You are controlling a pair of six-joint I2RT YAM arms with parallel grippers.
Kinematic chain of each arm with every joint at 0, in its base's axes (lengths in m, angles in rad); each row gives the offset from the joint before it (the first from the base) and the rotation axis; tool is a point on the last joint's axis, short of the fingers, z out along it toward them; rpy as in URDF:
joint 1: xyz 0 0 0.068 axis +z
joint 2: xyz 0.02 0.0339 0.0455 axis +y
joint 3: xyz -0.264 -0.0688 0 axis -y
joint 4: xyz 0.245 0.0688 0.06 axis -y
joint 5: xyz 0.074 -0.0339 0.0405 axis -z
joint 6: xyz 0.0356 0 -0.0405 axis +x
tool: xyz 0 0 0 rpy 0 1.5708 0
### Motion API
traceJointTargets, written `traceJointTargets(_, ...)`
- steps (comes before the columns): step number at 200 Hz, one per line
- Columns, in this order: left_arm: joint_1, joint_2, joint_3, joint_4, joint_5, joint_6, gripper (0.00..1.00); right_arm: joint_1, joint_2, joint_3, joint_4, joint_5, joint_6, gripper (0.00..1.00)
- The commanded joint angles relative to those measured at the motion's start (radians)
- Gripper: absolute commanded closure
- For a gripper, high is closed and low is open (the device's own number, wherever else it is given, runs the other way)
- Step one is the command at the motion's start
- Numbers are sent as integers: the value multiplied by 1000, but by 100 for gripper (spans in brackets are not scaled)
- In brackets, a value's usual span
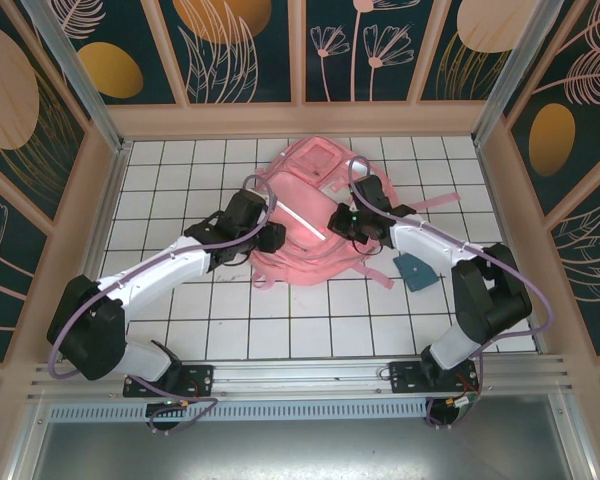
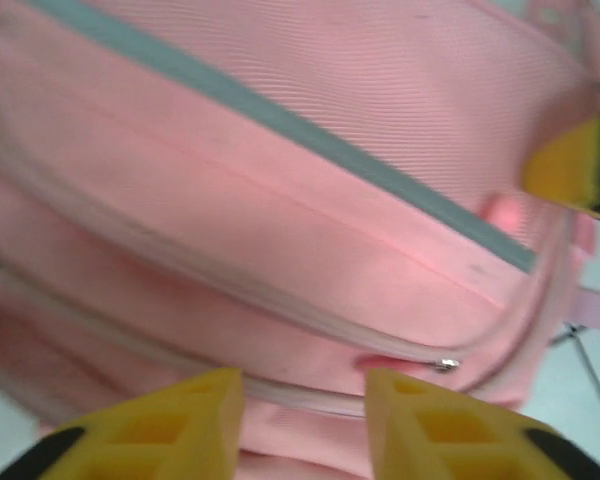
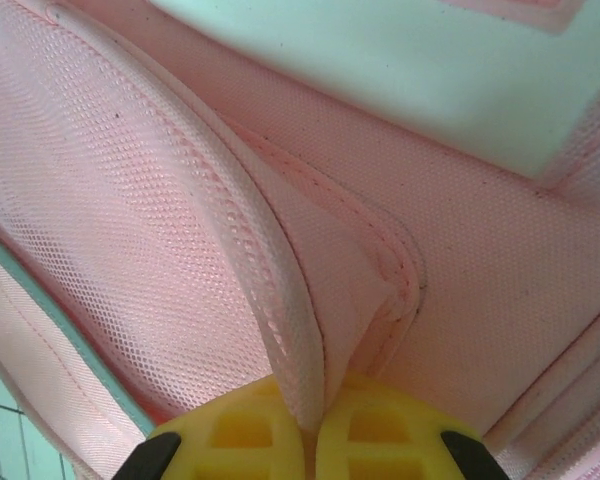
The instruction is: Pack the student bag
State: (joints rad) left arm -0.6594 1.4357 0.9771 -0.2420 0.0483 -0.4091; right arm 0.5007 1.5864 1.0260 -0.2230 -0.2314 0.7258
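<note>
1. White gridded tabletop (image 1: 180, 170) sits inside a walled booth with dark floral panels (image 1: 245, 45). The pink student bag (image 1: 310, 180) lies flat at the middle of the far half, both arms reaching in to it.
2. Left gripper (image 2: 305, 385) hangs at the bag's left side with its yellow fingers (image 2: 190, 410) parted and nothing between them. Just ahead of it a zip pull (image 2: 445, 363) sits on a zip that looks closed, below the grey reflective strip (image 2: 280, 120).
3. Right gripper (image 3: 310, 410) is at the bag's right side, clenched on a stitched fold of pink mesh fabric (image 3: 280, 290), which rises out from between its fingers.
4. Blue pencil case (image 1: 416, 271) lies on the tiles just beside the bag's near right corner, outside it.
5. Judged from this, packing is at an early stage: the bag is gripped on one side, but no compartment looks open.
6. What remains is opening a compartment, loading the pencil case, and closing the bag.
</note>
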Motion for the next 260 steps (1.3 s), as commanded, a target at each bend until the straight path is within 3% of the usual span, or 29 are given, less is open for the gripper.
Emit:
traceJointTargets(1,-13,-10,-38,75,151,98,55,-27,-41,40,62,-57,-23,100)
traceJointTargets(18,-30,20,-37,90,153,127,51,-36,-53,50,80,-94,-12,100)
traceJointTargets(58,-33,97,-11,83,38,126,46,-45,-59,77,78,-126,-3,100)
traceJointTargets(129,-33,132,21,137,204,156,46,-45,-56,81,83,-138,4,100)
traceJointTargets(165,-33,142,15,141,263,169,48,-44,-43,89,83,-140,9,100)
traceJointTargets(218,-57,178,50,51,205,288,51,-45,-41,98,76,-131,12,100)
traceJointTargets(245,-72,186,67,17,181,380,56,-45,-37,104,72,-129,13,100)
traceJointTargets(260,-72,193,75,5,159,408,64,-44,-36,105,71,-128,14,100)
